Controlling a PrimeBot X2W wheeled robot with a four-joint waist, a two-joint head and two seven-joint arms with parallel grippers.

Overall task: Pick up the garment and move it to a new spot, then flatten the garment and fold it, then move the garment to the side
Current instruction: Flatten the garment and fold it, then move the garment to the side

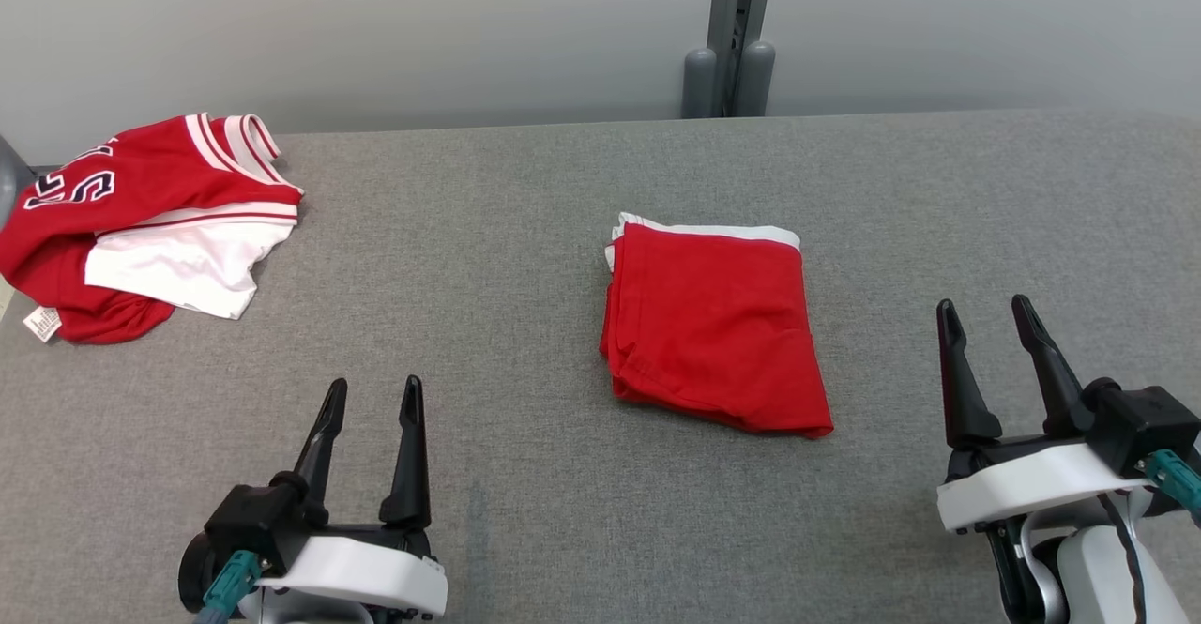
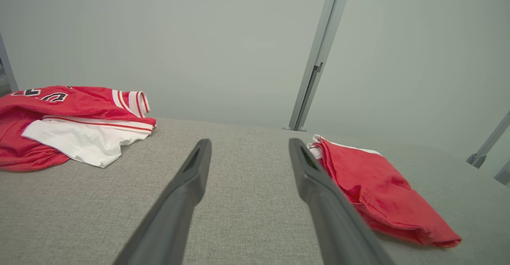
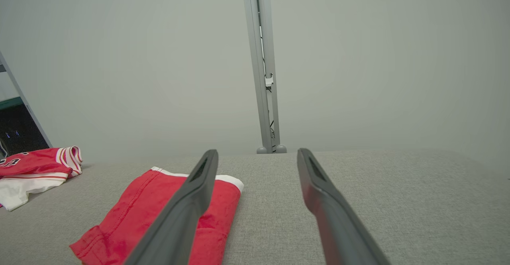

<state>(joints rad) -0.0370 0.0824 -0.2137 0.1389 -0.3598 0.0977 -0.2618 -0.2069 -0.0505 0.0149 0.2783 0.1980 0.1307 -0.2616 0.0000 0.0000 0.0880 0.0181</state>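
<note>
Grey woven cloth covers the table [image 1: 525, 511] below a pale wall, and the folded red fabric garment with a white band [image 1: 713, 333] lies at mid-table, between my 2 grippers and touching neither. My left gripper [image 1: 374, 384] and right gripper [image 1: 983, 305] hover with jaws apart, empty. I judge the fold done and the shift aside left. I should pinch all layers at 2 opposite edges, lift low and level, and stay clear of the crumpled red-and-white lettered jersey [image 1: 141, 220] at far left.

Crumpled red-and-white jersey [image 1: 141, 220] on grey table [image 1: 507, 230], grey post [image 1: 738, 33] behind
</note>
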